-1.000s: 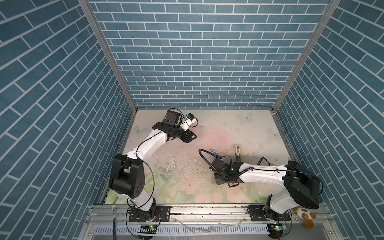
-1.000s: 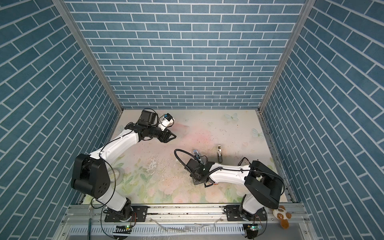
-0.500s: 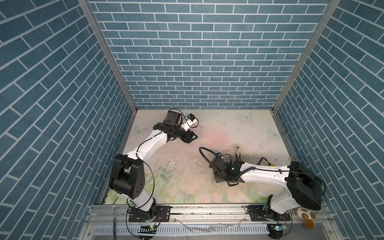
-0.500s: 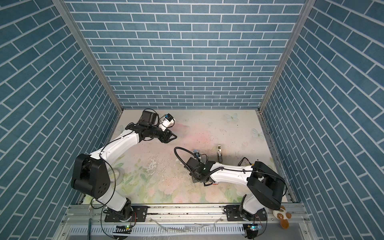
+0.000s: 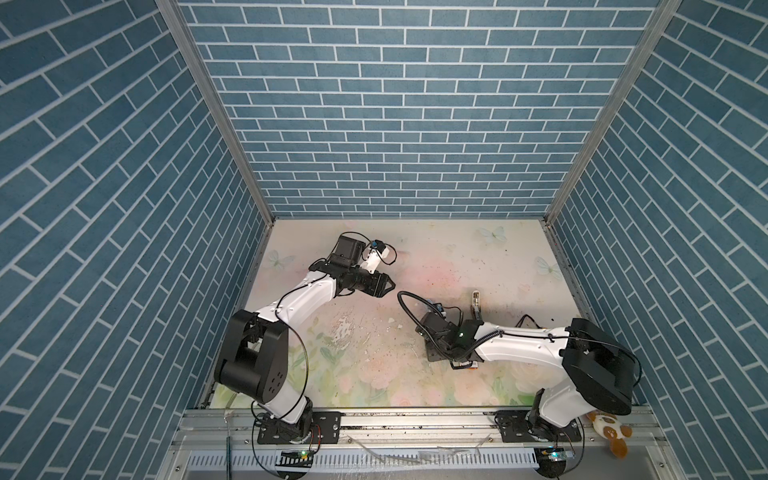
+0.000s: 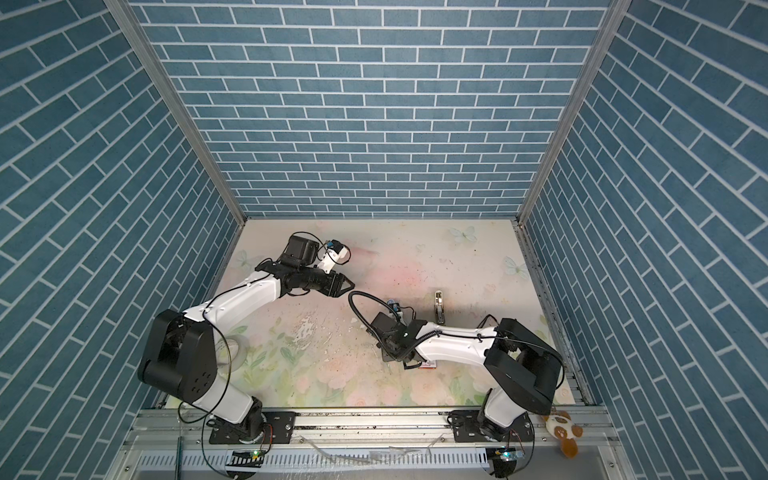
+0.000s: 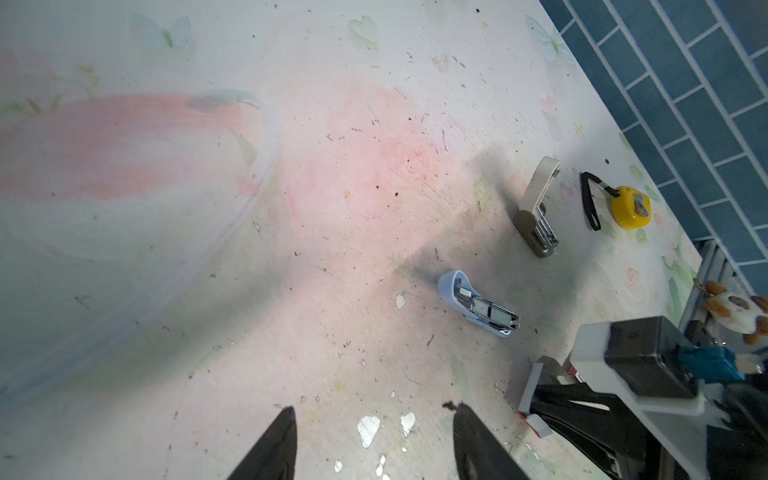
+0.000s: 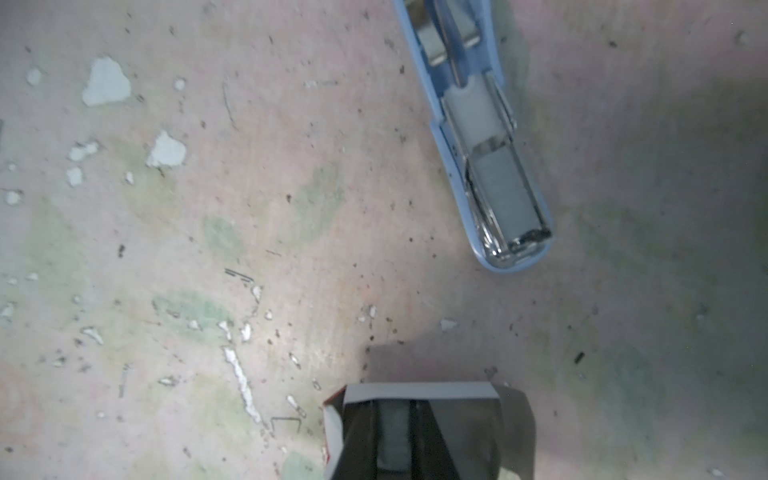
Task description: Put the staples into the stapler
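A light blue stapler (image 8: pixel 478 137) (image 7: pixel 478 303) lies open on the floral table, its metal channel facing up. In the right wrist view, my right gripper (image 8: pixel 405 432) reaches into a small pale tray (image 8: pixel 415 390) inside a red-and-white box (image 8: pixel 332 428). It is shut on a grey strip of the staples (image 8: pixel 395 428), a short way from the stapler's front end. Both top views show the right gripper (image 5: pixel 455 360) (image 6: pixel 409 360) pointing down near the table's middle, hiding the blue stapler. My left gripper (image 5: pixel 390 286) (image 6: pixel 351 285) (image 7: pixel 374 415) hangs open and empty over the table's back left.
A beige stapler (image 7: pixel 536 208) (image 5: pixel 475 305) and a yellow tape measure (image 7: pixel 629 208) lie beyond the blue one, toward the right wall. A clear tape roll (image 6: pixel 237 349) sits near the left arm's base. Loose staples and paint chips (image 8: pixel 166 151) dot the table. A plush toy (image 5: pixel 609 432) rests on the front rail.
The right wrist has shifted very slightly over the box. The left arm has come down a little and shifted slightly sideways, jaws just as wide.
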Motion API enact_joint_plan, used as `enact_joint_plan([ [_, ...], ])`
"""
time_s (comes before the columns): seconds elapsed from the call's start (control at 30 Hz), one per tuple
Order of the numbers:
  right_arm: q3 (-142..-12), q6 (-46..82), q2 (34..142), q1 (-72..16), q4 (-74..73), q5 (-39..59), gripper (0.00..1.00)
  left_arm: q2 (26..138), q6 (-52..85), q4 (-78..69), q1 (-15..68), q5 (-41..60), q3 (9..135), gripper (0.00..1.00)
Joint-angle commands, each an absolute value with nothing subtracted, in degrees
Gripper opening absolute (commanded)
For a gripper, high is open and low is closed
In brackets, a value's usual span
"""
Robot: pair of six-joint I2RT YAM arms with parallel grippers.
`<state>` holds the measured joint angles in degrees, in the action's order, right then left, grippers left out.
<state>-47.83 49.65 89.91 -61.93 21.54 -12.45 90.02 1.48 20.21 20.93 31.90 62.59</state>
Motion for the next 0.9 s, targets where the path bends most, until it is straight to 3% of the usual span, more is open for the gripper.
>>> enact_joint_plan([
  [0.0,-49.72,52.78,91.16,-60.74,19.43,-11.82,0.06,88.65,6.97,18.95,21.00,34.77,61.18,0.62],
  [0.43,-56.14,52.73,94.65,-57.79,18.19,-9.20,0.06,93.88,5.10,20.44,21.54,43.66,55.64,0.59],
  [0.87,-54.09,54.53,93.39,-57.41,16.12,-7.67,0.06,97.06,2.03,20.72,29.07,42.69,56.25,0.59],
])
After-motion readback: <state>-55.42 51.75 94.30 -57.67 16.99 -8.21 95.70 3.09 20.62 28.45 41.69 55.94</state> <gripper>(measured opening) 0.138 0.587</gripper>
